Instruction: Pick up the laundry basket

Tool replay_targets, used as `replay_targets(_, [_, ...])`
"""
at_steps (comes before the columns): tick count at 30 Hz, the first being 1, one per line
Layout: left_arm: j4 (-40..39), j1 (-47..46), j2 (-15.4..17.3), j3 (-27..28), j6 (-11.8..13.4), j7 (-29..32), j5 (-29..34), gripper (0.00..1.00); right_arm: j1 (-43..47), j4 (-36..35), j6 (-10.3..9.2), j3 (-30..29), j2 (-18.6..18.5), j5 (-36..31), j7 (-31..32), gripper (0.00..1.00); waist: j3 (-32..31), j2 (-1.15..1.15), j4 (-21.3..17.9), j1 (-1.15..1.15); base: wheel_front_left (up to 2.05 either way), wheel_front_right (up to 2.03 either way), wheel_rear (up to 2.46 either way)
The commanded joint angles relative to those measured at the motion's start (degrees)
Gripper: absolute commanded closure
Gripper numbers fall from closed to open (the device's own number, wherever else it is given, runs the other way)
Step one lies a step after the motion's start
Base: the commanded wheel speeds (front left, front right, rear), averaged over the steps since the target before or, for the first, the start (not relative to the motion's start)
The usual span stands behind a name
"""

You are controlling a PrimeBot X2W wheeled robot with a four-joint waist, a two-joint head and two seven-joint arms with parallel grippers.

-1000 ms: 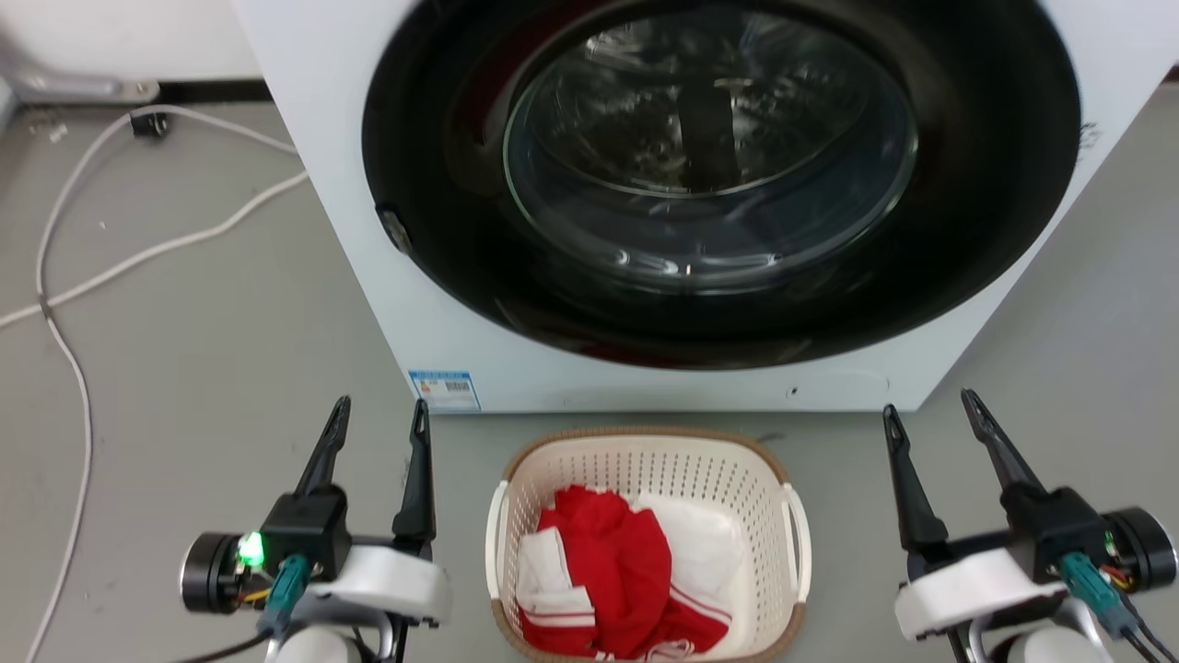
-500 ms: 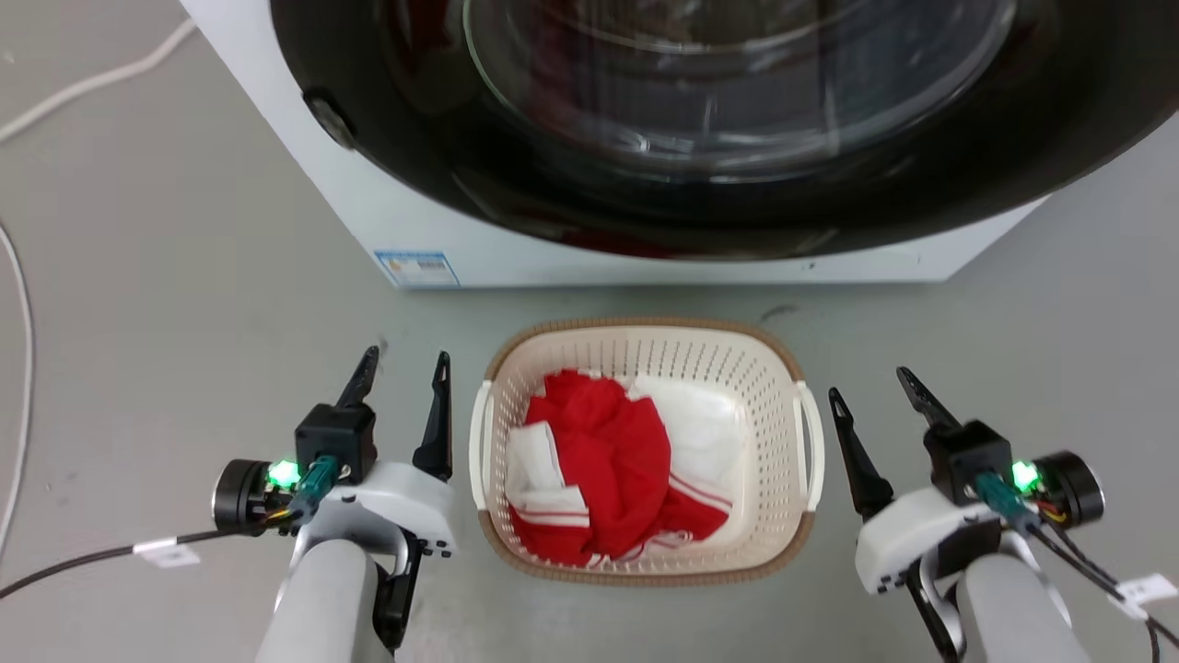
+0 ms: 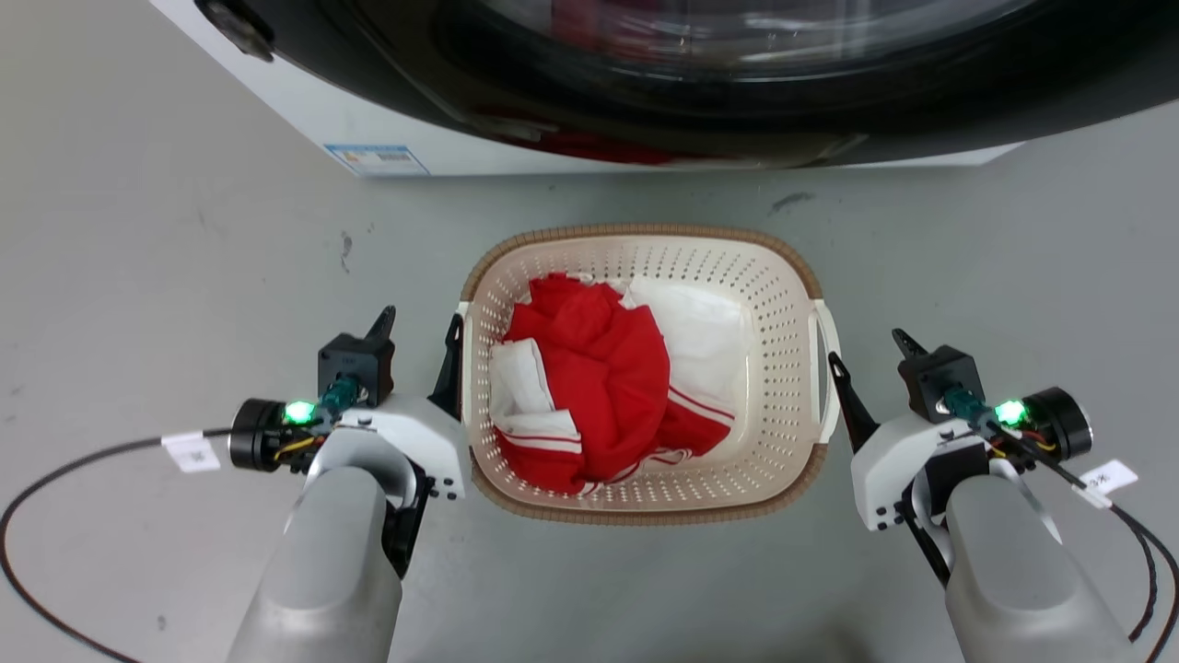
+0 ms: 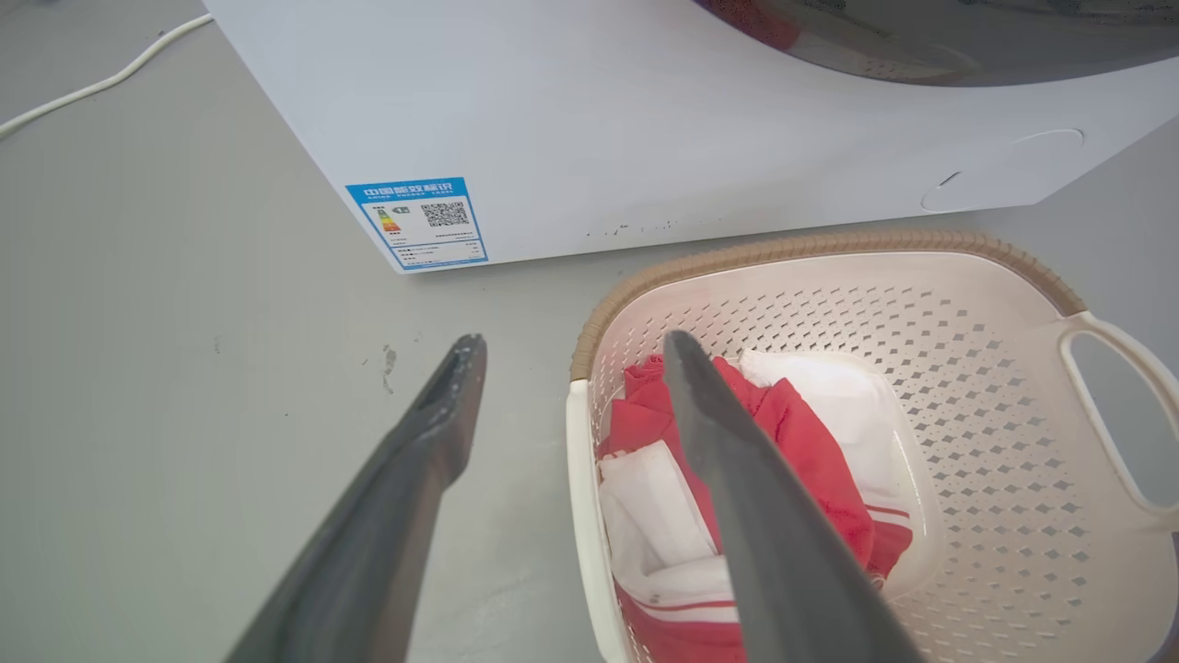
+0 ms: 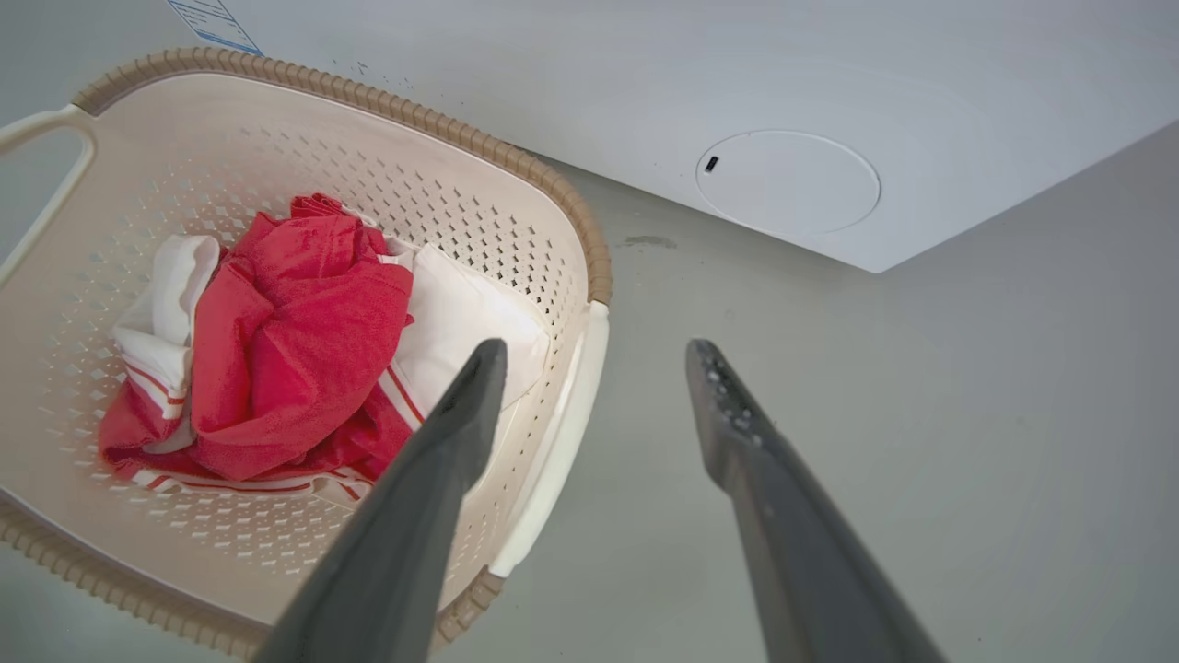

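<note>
Clothes [image 3: 589,387] of red and white lie heaped in the laundry basket [image 3: 645,232], which sits on the grey floor [image 3: 184,276] just before the washing machine [image 3: 322,110]. From the head, the left gripper [image 3: 421,319] and right gripper [image 3: 866,346] flank its sides closely, both splayed and holding nothing. The left wrist view adds a blue label [image 4: 419,221] on the washer. The right wrist view adds a round cover [image 5: 787,181]. In each wrist view, one finger crosses the basket and the other the floor.

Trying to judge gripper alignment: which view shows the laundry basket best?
The head view: the whole laundry basket, rim and both handles, sits between the left gripper and right gripper. Each wrist view crops the basket at its frame edge and partly hides it behind that gripper.
</note>
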Motion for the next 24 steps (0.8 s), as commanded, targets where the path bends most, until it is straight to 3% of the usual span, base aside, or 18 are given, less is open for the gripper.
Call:
replay_targets(1, [1.75, -1.85, 0.17, -0.09, -0.21, -0.16, 0.00, 0.00, -2.04, 1.53, -0.06, -0.14, -0.06, -0.38, -0.12, 0.00, 2.11, 0.00, -0.02, -0.01, 0.00, 0.00, 0.00])
replay_targets(9, [14.20, -8.40, 0.96, -1.20, -1.01, -0.16, 0.07, 0.00, -7.20, 8.65, -0.06, 0.34, -0.08, 0.12, -0.13, 0.00, 6.41, 0.00, -0.28, -0.01, 0.00, 0.00, 0.00])
replay_targets(24, [21.40, -14.99, 0.71, -3.20, -2.01, -0.16, -0.86, 0.00, -14.57, 19.29, -0.06, -0.26, -0.07, -0.81, -0.12, 0.00, 12.92, 0.00, -0.13, -0.01, 0.00, 0.00, 0.00])
